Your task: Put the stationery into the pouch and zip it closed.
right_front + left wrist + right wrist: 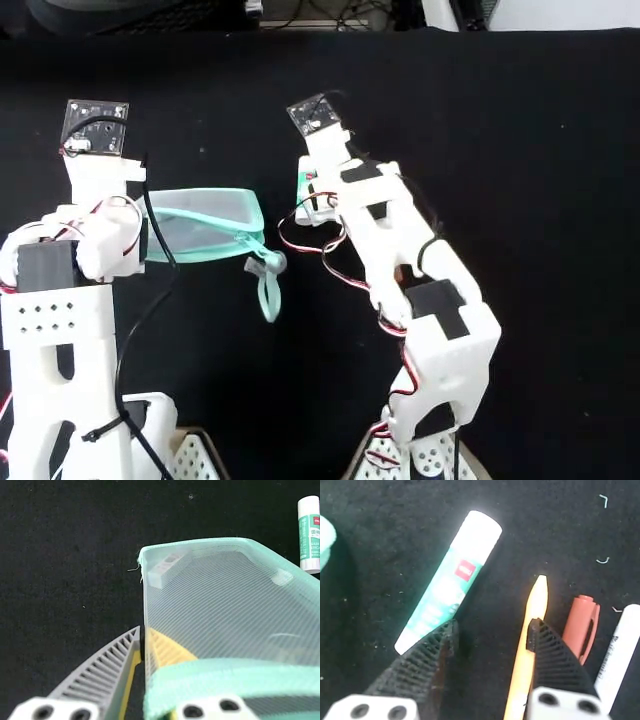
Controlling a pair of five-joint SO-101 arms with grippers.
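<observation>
A translucent mint mesh pouch (pixel 205 228) lies on the black table, its mouth edge pinched by my left gripper (pixel 143 645), which is shut on the pouch (pixel 225 615) wall. In the high view that gripper (pixel 150 238) sits at the pouch's left end. My right gripper (pixel 492 627) hangs open low over the stationery: a white and green glue stick (pixel 451 580) lies just outside one fingertip, and an orange pen (pixel 530 625) lies against the other. Beside them are a red-brown pen (pixel 582 622) and a white pen (pixel 620 650). The glue stick (pixel 310 530) lies past the pouch's far corner.
The pouch's zipper strap (pixel 268 285) trails toward the front between the two arms. A corner of the pouch (pixel 325 540) lies close to the glue stick. Black cloth (pixel 540 150) covers the table to the right and back.
</observation>
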